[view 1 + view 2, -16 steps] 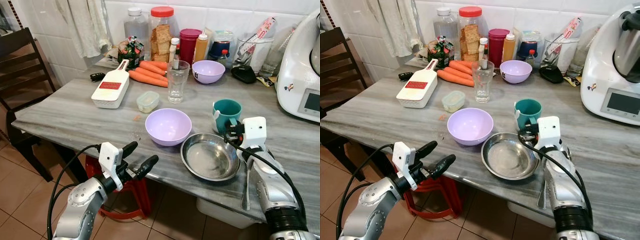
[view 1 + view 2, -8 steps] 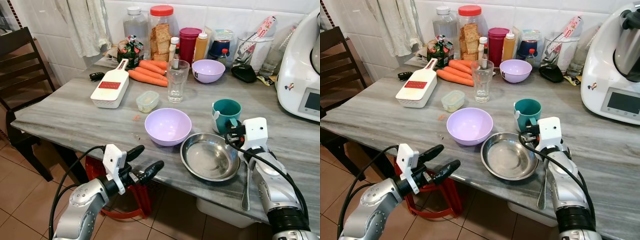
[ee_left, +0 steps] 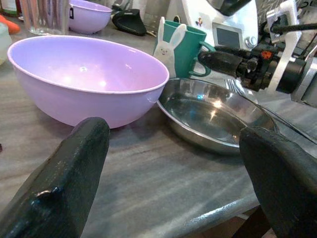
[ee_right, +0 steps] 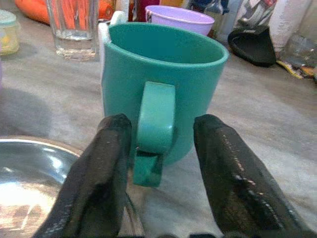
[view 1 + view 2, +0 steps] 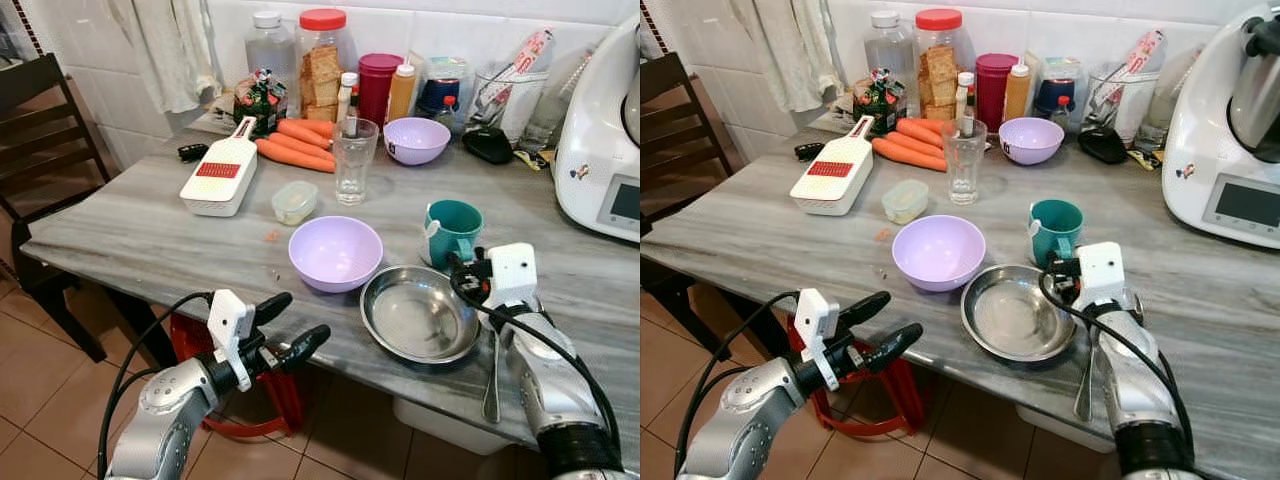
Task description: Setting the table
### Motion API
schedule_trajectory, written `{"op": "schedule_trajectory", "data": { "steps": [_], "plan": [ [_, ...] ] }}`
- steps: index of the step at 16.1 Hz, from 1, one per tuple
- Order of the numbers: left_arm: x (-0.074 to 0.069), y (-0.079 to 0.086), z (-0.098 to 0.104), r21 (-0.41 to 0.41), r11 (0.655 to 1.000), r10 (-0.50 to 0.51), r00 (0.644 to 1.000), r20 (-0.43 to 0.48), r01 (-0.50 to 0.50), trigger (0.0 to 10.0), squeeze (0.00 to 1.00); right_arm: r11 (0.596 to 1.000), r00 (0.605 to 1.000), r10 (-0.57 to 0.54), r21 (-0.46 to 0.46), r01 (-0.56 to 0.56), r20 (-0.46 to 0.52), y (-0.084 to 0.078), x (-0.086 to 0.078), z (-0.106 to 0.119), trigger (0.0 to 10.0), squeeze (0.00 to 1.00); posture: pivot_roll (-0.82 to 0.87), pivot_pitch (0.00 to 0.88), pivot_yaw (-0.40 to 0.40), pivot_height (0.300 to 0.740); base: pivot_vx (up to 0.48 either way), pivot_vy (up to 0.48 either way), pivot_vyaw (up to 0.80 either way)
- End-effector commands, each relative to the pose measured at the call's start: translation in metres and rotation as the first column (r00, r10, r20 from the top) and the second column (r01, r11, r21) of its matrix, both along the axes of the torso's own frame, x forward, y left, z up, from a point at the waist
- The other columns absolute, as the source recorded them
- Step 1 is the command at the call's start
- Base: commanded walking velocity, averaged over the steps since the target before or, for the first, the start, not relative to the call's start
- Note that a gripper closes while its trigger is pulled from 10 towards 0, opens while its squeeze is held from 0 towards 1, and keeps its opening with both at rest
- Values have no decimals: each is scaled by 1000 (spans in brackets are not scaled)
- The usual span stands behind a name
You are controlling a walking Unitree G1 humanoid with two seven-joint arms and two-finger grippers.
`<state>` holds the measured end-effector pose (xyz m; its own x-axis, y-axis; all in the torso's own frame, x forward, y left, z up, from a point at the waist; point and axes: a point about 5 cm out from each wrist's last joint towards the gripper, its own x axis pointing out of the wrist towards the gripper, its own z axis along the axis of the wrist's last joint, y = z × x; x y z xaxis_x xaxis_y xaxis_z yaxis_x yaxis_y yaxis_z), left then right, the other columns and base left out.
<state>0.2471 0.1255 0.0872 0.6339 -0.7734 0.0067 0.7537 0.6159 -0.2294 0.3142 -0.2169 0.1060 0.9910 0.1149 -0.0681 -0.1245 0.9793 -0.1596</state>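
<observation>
Grey marble surface (image 5: pixel 130 235): our left claw (image 5: pixel 285 325) hangs released off its front edge, w/ lilac bowl (image 5: pixel 335 252) and steel plate (image 5: pixel 420 313) beyond. Teal mug (image 5: pixel 452 230) stands just behind plate; our right claw (image 4: pixel 157 163) is spread, fingers either side of mug handle, not clenched.

White appliance (image 5: pixel 603 150) — cut off by the right edge in both eye views, top also clipped. Dark chair (image 5: pixel 40 130) runs off the left edge. Fork (image 5: pixel 492 375) mostly hidden under the right arm; tines not visible in the eye views. Red stool (image 5: pixel 262 395) under the table, largely hidden by the tabletop (image 5: pixel 140 235) and left arm. Small dark object (image 5: pixel 193 152) beside the grater (image 5: pixel 220 175) — possibly a key fob, too small to tell.
</observation>
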Motion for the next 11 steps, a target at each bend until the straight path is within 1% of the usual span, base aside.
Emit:
{"op": "schedule_trajectory", "data": {
  "steps": [1, 4, 5, 7, 8, 9, 11],
  "plan": [
    [0, -1, 5, 7, 1000, -12, 1000, 16, 12, 10000, 0, 1000, 998, -13, -10, 14, 55, -4, 1, 13, 10000, 1000, -27, 0, 40, 740, 0, 0, 0],
    [1, -1, 6, 6, 1000, -8, 1000, 19, 7, 10000, 0, 999, 991, -39, -14, 41, 126, -2, -3, 29, 10000, 1000, -27, 0, 37, 740, 0, 0, 0],
    [1, -1, 6, 5, 1000, -3, 1000, 20, 3, 10000, 0, 998, 986, -37, -47, 45, 164, 5, -9, 34, 10000, 1000, -31, 0, 35, 740, 0, 0, 0],
    [1, -1, 6, 4, 1000, -2, 1000, 20, 2, 10000, 0, 998, 984, -39, -48, 48, 174, 7, -12, 35, 10000, 1000, -31, 0, 35, 740, 0, 0, 0],
    [1, -1, 6, 2, 1000, 0, 1000, 19, 0, 10000, 0, 997, 981, -43, -50, 54, 191, 12, -17, 35, 10000, 1000, -33, 0, 35, 740, 0, 0, 0],
    [2, -2, 6, -3, 1000, 6, 1000, 19, -5, 10000, 0, 997, 974, -49, -49, 61, 222, 25, -28, 32, 10000, 1000, -42, 0, 39, 740, 0, 0, 0],
    [3, -2, 6, -7, 1000, 19, 1000, 23, -18, 10000, 0, 996, 967, -62, -44, 75, 247, 32, -34, 32, 10000, 1000, -49, 0, 43, 740, 0, 0, 0]
  ]
}}
